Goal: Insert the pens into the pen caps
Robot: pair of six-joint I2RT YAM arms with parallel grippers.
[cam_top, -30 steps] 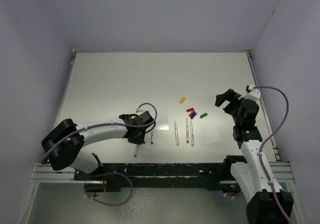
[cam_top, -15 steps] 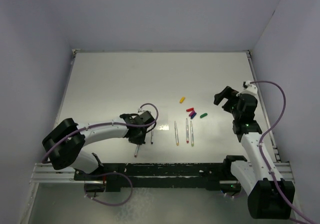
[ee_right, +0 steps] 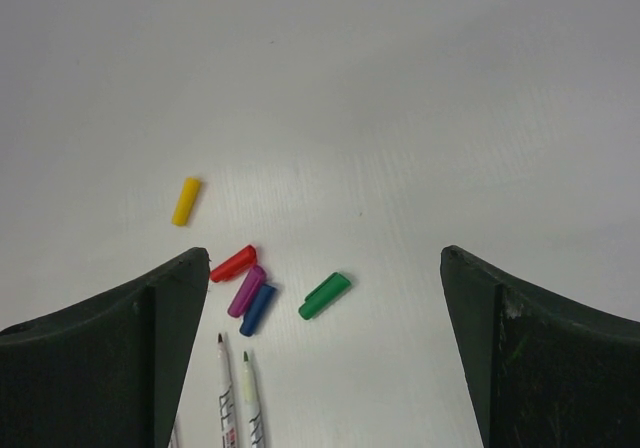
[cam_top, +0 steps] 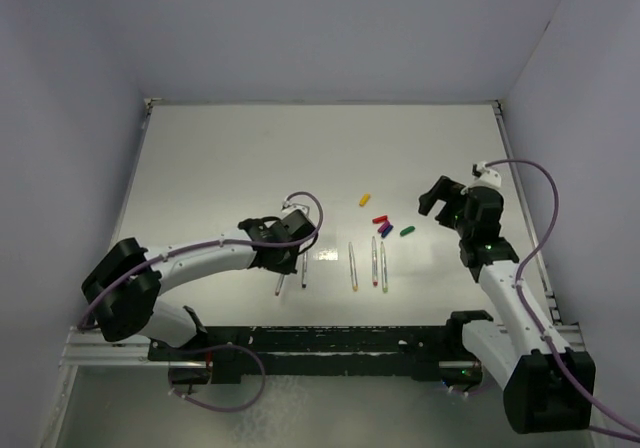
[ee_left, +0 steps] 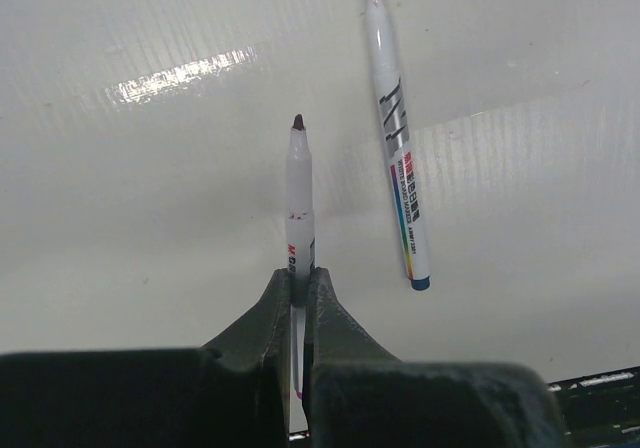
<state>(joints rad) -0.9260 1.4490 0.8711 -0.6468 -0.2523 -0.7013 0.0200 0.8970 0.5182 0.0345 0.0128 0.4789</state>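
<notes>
My left gripper (ee_left: 300, 283) is shut on a silver-grey pen (ee_left: 299, 198), held near its rear with the dark tip pointing away; the top view shows the pen (cam_top: 279, 282) beside another pen (cam_top: 304, 272) lying on the table. Three more pens (cam_top: 374, 262) lie side by side at centre. The yellow cap (ee_right: 186, 201), red cap (ee_right: 233, 263), purple cap (ee_right: 247, 289), blue cap (ee_right: 258, 309) and green cap (ee_right: 325, 295) lie loose on the table. My right gripper (ee_right: 325, 253) is open and empty, above the table with the caps just ahead of its jaws.
The white table (cam_top: 230, 168) is bounded by pale walls at the back and sides. The second pen (ee_left: 395, 133) lies just right of the held one. Two pen tips (ee_right: 224, 388) show below the caps in the right wrist view.
My left gripper has moved right and a little farther out with the pen in it. My right gripper has swung left toward the caps and tilted down.
</notes>
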